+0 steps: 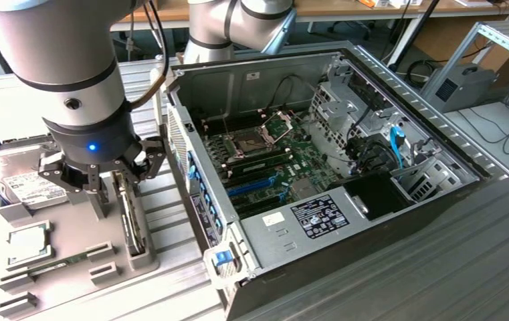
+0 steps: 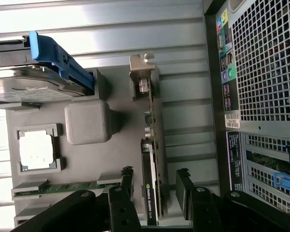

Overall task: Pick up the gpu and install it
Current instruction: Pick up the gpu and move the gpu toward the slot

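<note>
One gpu (image 2: 152, 154) upright in grey tray (image 2: 121, 150), parted claw (image 2: 155, 171) astride

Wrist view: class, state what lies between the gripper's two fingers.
The gpu, standing on edge in the grey tray, lies between the open fingers, with a gap on each side; the wrist view shows this.

Exterior view high, looking steeply down on computer case (image 1: 227, 87) and parts tray (image 1: 80, 234), wrist view close above that same tray, facing down.
</note>
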`<action>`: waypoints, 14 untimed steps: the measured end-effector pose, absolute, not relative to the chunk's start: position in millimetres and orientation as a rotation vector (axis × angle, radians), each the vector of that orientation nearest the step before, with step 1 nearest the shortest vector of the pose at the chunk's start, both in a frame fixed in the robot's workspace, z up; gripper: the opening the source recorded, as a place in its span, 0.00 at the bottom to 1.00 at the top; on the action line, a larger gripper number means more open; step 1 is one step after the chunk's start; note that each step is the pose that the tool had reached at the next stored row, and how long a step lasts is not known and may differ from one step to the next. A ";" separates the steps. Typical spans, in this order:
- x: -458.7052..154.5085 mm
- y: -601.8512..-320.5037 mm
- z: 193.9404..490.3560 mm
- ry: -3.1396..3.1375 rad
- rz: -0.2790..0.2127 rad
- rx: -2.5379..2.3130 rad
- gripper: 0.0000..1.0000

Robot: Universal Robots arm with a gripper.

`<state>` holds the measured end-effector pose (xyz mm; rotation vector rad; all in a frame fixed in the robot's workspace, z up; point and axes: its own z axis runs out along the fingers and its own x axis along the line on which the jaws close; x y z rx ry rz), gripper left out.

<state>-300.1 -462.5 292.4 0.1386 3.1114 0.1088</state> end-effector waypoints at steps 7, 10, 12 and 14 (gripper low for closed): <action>-301.7 -462.4 291.7 3.111 0.109 0.139 0.48; -301.7 -462.5 289.2 3.111 0.109 0.139 0.48; -301.7 -462.4 287.1 3.111 0.109 0.139 0.48; -301.7 -462.4 285.1 3.111 0.109 0.139 0.48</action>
